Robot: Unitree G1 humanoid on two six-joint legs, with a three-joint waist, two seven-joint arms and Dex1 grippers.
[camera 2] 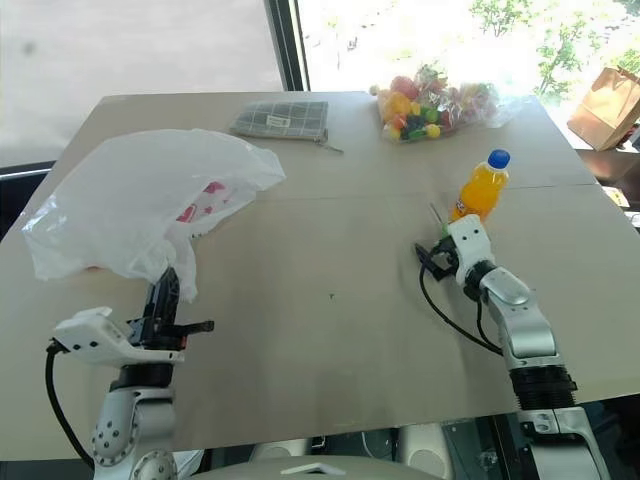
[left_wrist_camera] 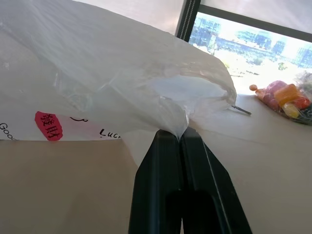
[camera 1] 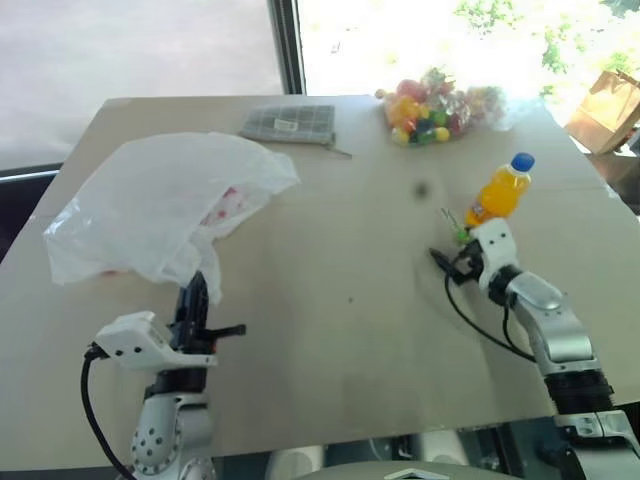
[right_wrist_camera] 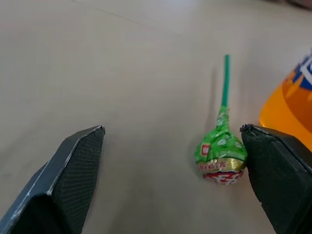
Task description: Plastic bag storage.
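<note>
Sunny window behind the bench (camera 1: 350, 330); plastic bag (camera 1: 160, 205) sits upper left, left gripper (left_wrist_camera: 181, 139) pinched tight on its edge, right gripper (right_wrist_camera: 173, 161) wide open around a green lollipop (right_wrist_camera: 220, 153)

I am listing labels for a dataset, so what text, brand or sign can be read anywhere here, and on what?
"Luc", cut off by a fold: black print on the plastic bag.
"Goo", cut off at the edge: black print on the same bag.
Red oval with white characters on the bag: too blurred to read.
Lollipop wrapper: red lettering, too blurred to read.
Orange drink bottle label: too small to read.
</note>
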